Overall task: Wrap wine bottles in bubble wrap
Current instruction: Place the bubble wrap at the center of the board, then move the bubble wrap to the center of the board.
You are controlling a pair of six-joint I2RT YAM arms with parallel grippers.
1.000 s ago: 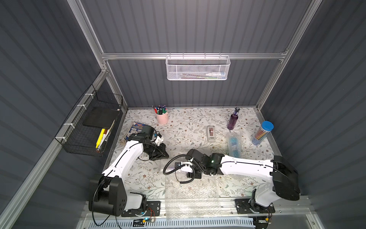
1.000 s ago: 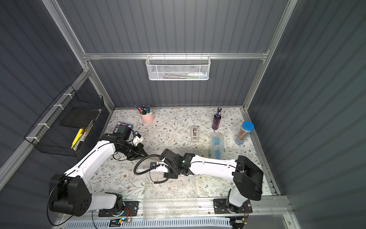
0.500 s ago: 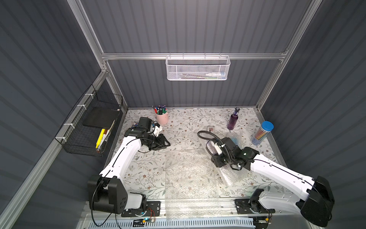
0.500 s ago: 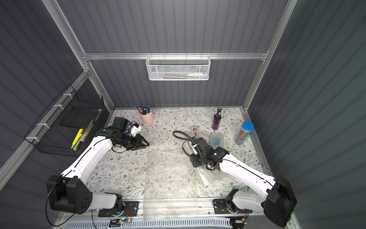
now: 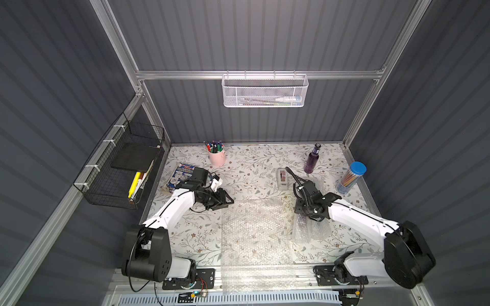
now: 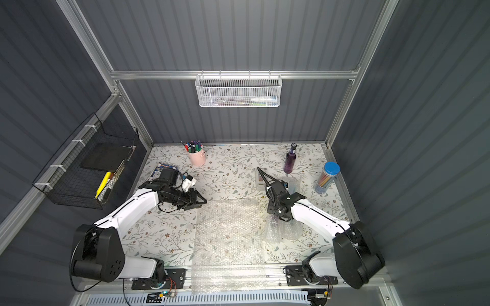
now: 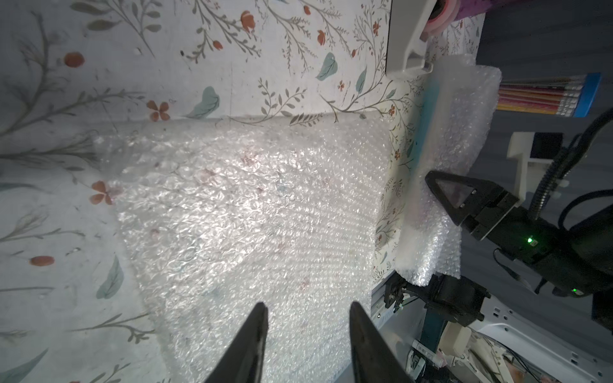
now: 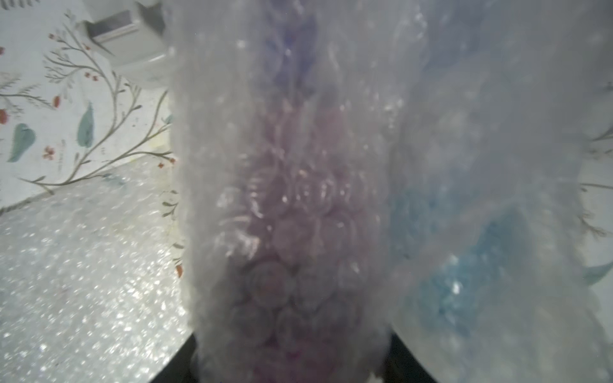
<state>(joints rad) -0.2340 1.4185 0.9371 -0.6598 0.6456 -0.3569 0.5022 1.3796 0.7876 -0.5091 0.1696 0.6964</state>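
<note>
right gripper [image 8: 292, 350] seemingly clamped on wrapped purple bottle [image 8: 285, 215]; left gripper [image 7: 306, 305] agape, empty | bare purple bottle [image 5: 311, 160] upright, rearward of right gripper; right arm [image 5: 355, 220] nearer

Both top views look steeply down on the whole bench [image 5: 246, 169] from above its front edge. Left wrist camera skims the flat bubble wrap [image 7: 252, 212]; right wrist camera sits point-blank on a wrapped bottle [image 8: 288, 215].
</note>
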